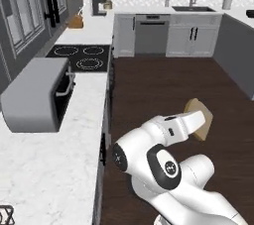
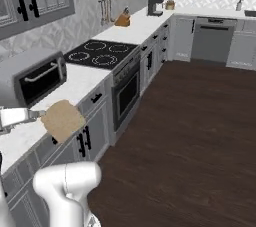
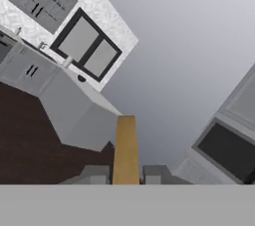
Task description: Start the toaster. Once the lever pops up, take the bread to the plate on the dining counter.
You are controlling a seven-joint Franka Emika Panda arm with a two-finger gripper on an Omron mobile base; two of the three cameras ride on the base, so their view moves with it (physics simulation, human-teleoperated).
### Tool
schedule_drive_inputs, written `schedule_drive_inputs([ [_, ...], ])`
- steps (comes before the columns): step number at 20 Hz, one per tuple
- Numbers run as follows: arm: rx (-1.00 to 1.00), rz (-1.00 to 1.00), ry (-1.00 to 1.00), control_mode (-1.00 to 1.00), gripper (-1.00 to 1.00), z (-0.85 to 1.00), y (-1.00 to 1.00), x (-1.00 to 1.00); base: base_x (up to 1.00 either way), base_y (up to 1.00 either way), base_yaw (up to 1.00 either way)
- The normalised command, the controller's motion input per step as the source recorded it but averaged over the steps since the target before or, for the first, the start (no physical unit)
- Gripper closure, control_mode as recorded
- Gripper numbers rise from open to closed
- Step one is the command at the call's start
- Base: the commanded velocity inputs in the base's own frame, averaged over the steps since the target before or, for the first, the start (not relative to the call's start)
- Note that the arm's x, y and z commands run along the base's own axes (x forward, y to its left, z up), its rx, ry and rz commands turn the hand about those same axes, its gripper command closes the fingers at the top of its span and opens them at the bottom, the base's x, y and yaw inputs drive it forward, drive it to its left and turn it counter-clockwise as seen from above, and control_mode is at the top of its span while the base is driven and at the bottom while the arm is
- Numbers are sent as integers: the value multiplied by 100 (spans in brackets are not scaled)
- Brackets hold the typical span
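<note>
One slice, the bread (image 3: 125, 148), stands edge-on between the two fingertips (image 3: 94, 174) of the tool (image 3: 124, 176), which is clenched on it; in the base views the bread (image 2: 62, 119) hangs in the air over the dark wood floor (image 1: 163, 83), just off the edge of the marble worktop (image 1: 54, 164) that carries a grey toaster oven (image 1: 37, 95) beside the black cooktop (image 1: 82, 56).
</note>
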Motion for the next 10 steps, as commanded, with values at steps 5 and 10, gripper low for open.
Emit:
schedule_drive_inputs([
  [5, 0, 0, 0, 100, 100, 0, 0, 0, 56, -18, -56],
  [10, 0, 0, 0, 100, 100, 0, 0, 0, 74, -13, -44],
])
